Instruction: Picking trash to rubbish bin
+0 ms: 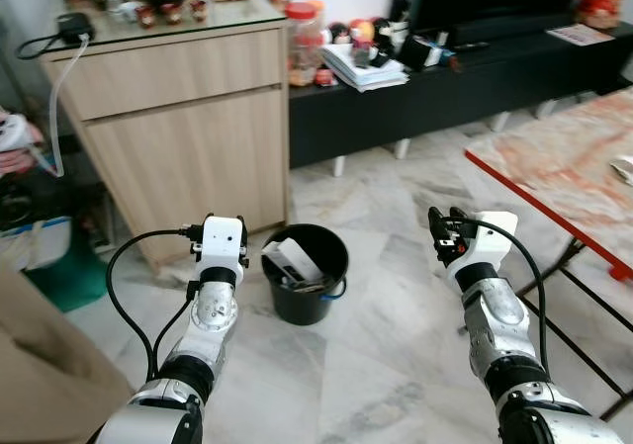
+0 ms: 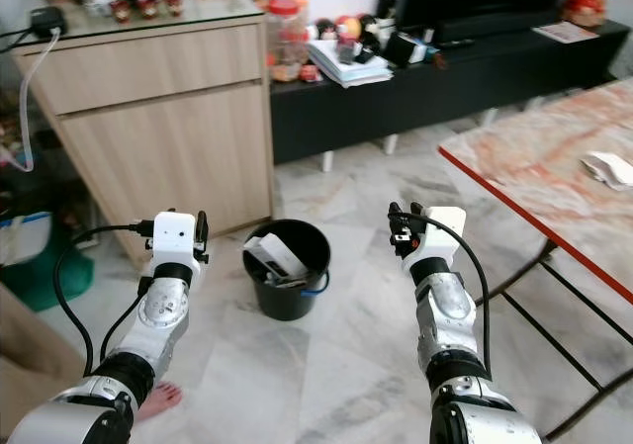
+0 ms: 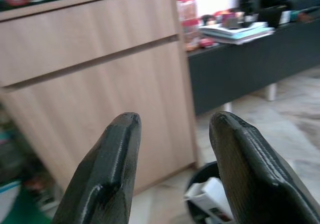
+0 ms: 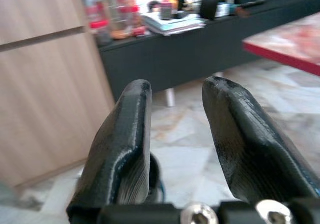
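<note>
A black rubbish bin (image 1: 302,306) stands on the marble floor in front of me, with a white carton (image 1: 294,259) and other scraps inside. My left gripper (image 1: 226,219) is raised just left of the bin, open and holding nothing; in its wrist view the left gripper (image 3: 172,121) looks over the bin (image 3: 200,176). My right gripper (image 1: 445,222) is raised to the right of the bin, open and bare, as the right gripper (image 4: 175,87) also shows in its wrist view. A crumpled white tissue (image 2: 608,167) lies on the table at the far right.
A wooden cabinet (image 1: 178,118) stands close behind the bin. A low black console (image 1: 445,78) runs along the wall with books and jars on it. The red-edged marble table (image 1: 554,167) and its metal legs are on my right. A person's bare foot (image 2: 158,397) is near my left arm.
</note>
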Controlling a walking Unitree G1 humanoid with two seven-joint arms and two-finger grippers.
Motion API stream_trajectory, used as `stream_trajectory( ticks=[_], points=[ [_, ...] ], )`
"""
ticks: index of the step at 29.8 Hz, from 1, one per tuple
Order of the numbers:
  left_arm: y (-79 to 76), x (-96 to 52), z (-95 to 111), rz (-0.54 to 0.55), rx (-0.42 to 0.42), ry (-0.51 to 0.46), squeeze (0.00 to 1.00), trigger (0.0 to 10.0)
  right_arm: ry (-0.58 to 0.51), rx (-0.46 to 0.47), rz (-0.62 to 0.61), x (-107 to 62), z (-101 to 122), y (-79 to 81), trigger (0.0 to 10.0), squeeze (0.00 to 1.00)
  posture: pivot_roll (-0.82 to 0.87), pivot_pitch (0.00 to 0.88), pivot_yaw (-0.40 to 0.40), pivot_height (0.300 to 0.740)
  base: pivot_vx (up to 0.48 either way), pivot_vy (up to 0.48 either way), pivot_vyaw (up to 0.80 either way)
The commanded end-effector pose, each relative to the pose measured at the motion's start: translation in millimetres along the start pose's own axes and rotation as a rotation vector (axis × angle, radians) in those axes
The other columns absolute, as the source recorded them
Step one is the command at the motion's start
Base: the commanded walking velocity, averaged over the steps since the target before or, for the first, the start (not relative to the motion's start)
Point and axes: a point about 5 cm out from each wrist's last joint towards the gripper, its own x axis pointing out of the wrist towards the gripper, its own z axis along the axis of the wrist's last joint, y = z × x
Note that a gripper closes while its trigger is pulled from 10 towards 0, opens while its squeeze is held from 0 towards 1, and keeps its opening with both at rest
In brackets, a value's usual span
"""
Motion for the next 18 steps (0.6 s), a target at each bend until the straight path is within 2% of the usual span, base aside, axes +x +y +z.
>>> stream_trajectory(
  ticks=[1,18],
  points=[
    [1.8,4.4,6,0.026,-0.032,-0.016,0.0,10.0,-0.046,-0.002,0.003,5.2,10,2.0,10.0,0.0,-0.05,0.0,-0.059,0.74,0.0,0.0,-0.8],
    [6.2,11.9,15,0.053,-0.021,-0.043,0.0,10.0,-0.081,-0.004,0.014,13.3,21,7.8,10.0,0.0,-0.04,0.0,-0.066,0.74,0.0,0.0,-0.8]
  ],
)
